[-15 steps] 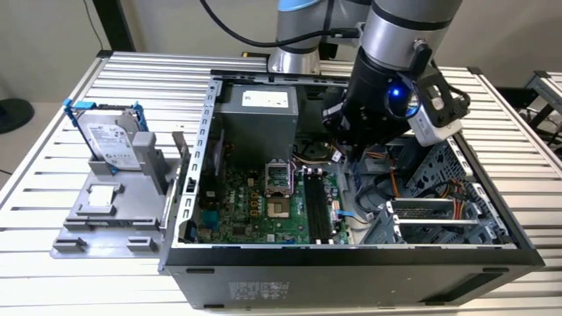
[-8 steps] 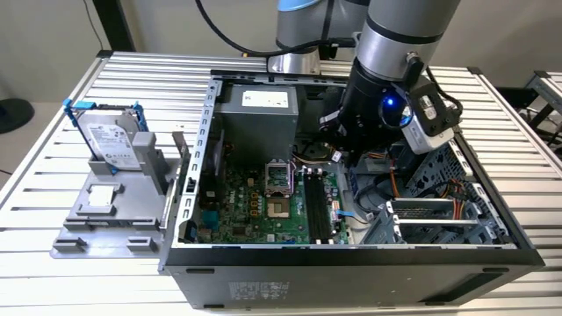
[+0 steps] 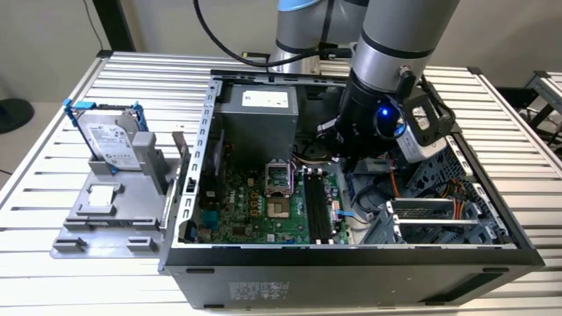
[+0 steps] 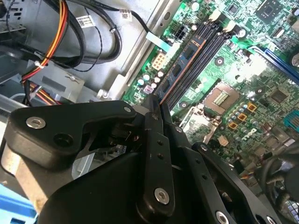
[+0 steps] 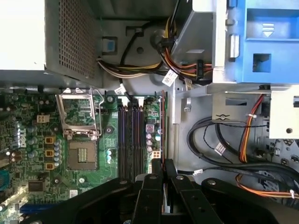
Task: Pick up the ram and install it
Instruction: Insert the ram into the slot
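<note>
The black gripper (image 4: 156, 105) is sitting closest in both wrist views, and it is clamping its jaws tight on the ram (image 5: 162, 126), which is pointing out from the fingertips edge-on. The ram is lying parallel to the long black slots (image 5: 124, 140), just beside them, at the edge of the motherboard (image 3: 255, 204) that is facing the bay with the cables; whether it is touching a slot I cannot tell. The arm (image 3: 395, 39) is reaching down into the open computer case (image 3: 210, 131).
</note>
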